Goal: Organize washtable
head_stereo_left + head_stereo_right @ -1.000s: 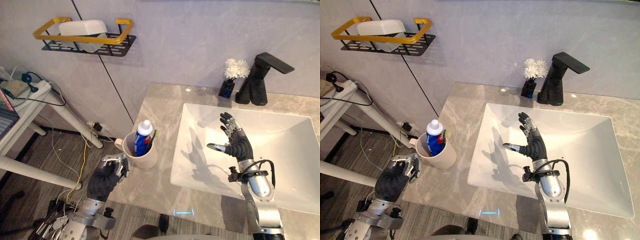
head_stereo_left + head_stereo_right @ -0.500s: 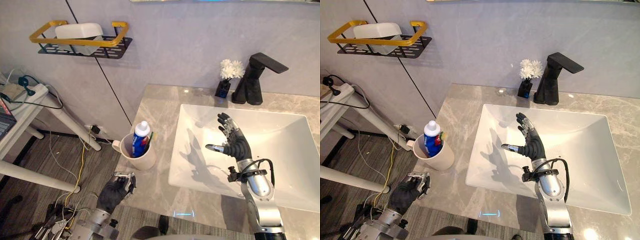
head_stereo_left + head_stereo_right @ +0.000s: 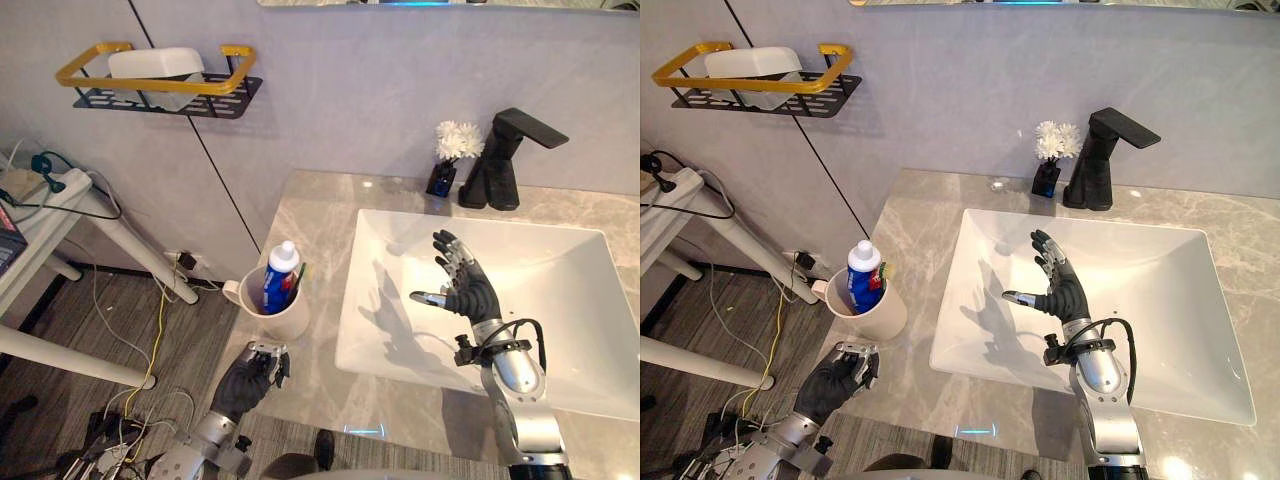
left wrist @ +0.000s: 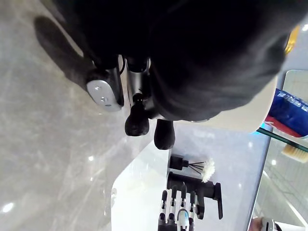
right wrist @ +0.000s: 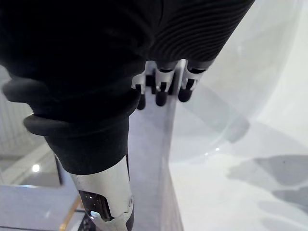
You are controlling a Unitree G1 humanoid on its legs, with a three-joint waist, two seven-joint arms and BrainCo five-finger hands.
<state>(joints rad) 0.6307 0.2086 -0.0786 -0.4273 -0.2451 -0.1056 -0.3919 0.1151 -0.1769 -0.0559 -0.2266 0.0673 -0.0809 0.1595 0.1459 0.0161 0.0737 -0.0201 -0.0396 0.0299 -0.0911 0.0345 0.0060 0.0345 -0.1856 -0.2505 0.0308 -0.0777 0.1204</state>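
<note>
Left hand [image 3: 250, 378] low, fingers curled, empty; right hand [image 3: 462, 287] raised, fingers spread.

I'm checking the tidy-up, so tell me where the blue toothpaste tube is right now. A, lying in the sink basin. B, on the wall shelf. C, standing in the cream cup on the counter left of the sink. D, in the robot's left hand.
C: the toothpaste tube stands upright in the cup, which sits on the counter to the left of the sink.
</note>
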